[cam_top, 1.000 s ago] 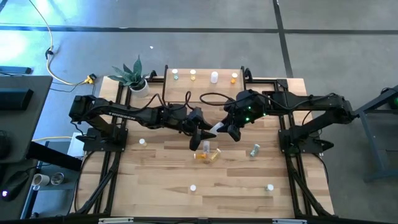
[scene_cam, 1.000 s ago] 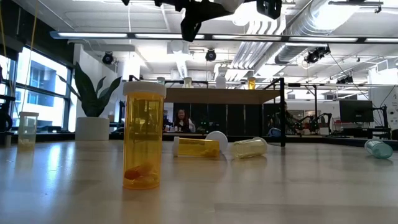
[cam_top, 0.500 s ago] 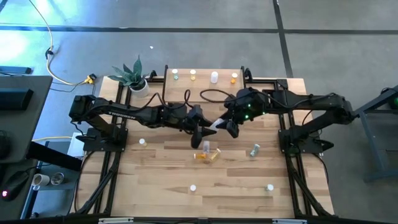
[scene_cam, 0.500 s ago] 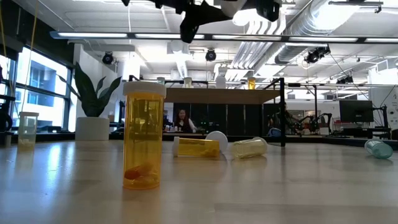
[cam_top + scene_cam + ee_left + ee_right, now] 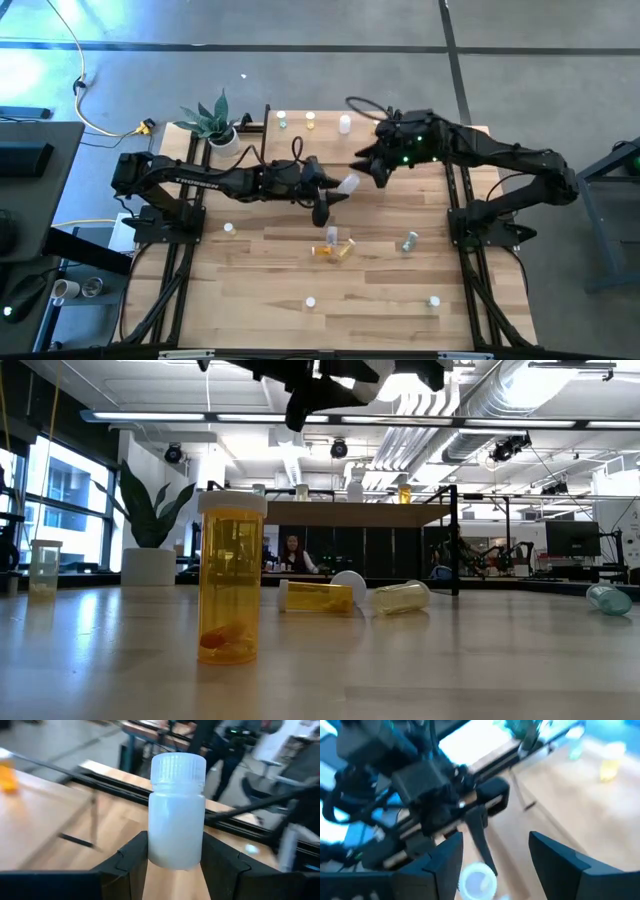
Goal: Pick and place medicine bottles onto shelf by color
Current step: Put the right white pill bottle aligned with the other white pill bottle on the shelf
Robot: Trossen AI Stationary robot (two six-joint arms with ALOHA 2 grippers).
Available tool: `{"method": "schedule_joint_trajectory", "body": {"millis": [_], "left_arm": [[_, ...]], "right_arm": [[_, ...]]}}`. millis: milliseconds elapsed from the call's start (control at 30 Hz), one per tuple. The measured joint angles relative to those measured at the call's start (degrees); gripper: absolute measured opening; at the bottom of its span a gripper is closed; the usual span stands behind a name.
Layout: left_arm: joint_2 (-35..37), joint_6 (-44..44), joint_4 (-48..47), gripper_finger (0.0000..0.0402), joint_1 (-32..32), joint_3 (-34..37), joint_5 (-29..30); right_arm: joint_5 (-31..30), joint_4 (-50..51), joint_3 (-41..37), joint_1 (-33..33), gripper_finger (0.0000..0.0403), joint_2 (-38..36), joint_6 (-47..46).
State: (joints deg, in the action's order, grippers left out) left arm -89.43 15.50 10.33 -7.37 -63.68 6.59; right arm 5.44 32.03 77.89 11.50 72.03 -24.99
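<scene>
My left gripper is shut on a white bottle with a ribbed pale cap, above the table's middle. My right gripper is open and empty, just to the far right of that bottle. Its wrist view shows the bottle's cap and the left gripper beyond the fingers. The shelf stands at the far edge with a green, a yellow, a white and an orange bottle upright on top. My left gripper pinches the white bottle's body at its bottom end between its two fingers. The cap end sticks out beyond the fingertips. The fingers reach in from the table's left, and the bottle is lifted clear of the table.
On the table lie an orange bottle and a green one. Further small bottles stand at the left and near the front edge. A potted plant stands at the far left.
My right gripper has drawn back from the white bottle toward the table's far right. My left gripper has gone toward the far edge with the bottle, which stays clear of the table.
</scene>
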Motion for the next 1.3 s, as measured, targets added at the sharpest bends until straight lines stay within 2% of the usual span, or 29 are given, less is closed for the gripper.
{"method": "schedule_joint_trajectory", "body": {"millis": [267,500,700,933,1100,1300], "left_arm": [[0.0,-7.4,0.6,0.0144,-1.3,0.0,12.5],[0.0,-14.1,4.9,0.0144,-3.9,0.0,19.8],[0.0,-19.0,7.0,0.0145,-7.1,0.0,18.5],[0.0,-19.8,7.6,0.0145,-10.3,0.0,14.2],[0.0,-19.8,8.0,0.0145,-11.9,0.0,11.7],[0.0,-19.8,8.0,0.0145,-12.7,0.0,11.6]], "right_arm": [[-8.5,-5.9,0.0,2.9,0.0217,-0.1,1.1],[-9.6,-7.9,0.0,5.1,0.0217,0.0,1.1],[-9.7,-13.0,0.0,6.8,0.0219,1.0,1.7],[-9.7,-20.7,0.0,9.5,0.0229,2.5,2.9],[-9.6,-20.4,0.0,10.3,0.0229,3.9,2.1],[-8.3,-18.8,0.0,9.5,0.0229,6.5,1.9]]}}
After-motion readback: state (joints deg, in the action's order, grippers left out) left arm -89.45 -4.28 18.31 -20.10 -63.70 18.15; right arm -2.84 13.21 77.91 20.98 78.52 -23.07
